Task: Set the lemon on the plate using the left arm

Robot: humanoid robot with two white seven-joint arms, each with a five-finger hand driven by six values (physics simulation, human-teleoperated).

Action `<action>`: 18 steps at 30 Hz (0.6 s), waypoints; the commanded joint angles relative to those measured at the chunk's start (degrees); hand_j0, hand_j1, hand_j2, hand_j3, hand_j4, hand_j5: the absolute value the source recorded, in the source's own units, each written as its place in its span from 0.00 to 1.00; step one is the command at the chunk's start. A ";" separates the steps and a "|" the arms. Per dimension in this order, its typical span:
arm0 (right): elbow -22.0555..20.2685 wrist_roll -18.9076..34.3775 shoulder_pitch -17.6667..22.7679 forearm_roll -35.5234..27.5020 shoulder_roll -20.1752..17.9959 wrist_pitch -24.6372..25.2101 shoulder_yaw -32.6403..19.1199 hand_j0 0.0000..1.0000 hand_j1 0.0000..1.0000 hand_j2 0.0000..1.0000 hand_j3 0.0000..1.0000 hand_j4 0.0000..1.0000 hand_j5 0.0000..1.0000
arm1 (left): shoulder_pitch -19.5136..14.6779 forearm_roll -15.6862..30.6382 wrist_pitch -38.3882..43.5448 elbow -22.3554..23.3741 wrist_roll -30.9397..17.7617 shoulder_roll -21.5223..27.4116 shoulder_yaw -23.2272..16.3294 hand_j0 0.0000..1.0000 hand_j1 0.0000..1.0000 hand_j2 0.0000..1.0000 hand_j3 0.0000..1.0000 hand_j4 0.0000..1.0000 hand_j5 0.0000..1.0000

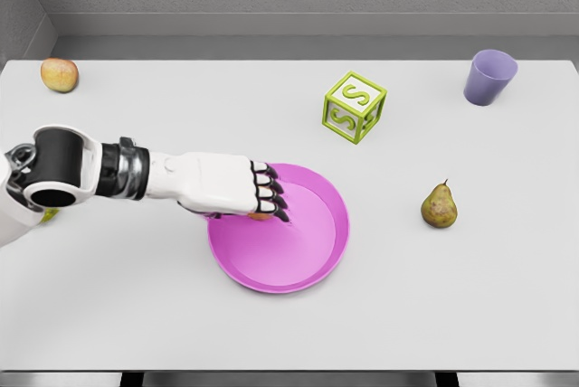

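Left hand (pixel 237 190) of white plastic, reaching from the left over the far-left rim of the round magenta plate (pixel 312 260), fingers (pixel 270 195) curled down around a small yellowish lemon (pixel 260 216), barely visible beneath them, low over the plate's inner edge. Elsewhere on the white surface (pixel 452 315): green letter block (pixel 354 107), lilac cup (pixel 489 77), brownish pear (pixel 439 205), reddish-yellow apple (pixel 59 74).

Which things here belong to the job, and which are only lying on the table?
Job:
- left hand, fingers curled over the plate's left edge
- pink plate
- lemon: mostly hidden under the hand, only a sliver visible

Lying about:
- apple, far left
- letter block
- purple cup
- pear
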 commanded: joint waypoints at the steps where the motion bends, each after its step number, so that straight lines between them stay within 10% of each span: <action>1: -0.03 0.01 0.00 0.01 0.00 0.00 -0.01 1.00 1.00 1.00 1.00 1.00 1.00 | 0.00 3.29 0.14 -0.24 0.02 5.37 3.20 1.00 1.00 1.00 1.00 1.00 1.00; 9: -0.03 -0.08 0.00 0.01 0.00 0.00 -0.01 1.00 1.00 1.00 1.00 1.00 1.00 | 4.04 10.67 0.14 2.48 0.04 17.86 10.58 1.00 1.00 1.00 1.00 1.00 1.00; 18: -0.03 0.01 0.00 0.01 0.00 0.00 -0.01 1.00 1.00 1.00 1.00 1.00 1.00 | 8.43 19.81 0.14 18.65 0.04 18.47 15.33 1.00 1.00 1.00 1.00 1.00 1.00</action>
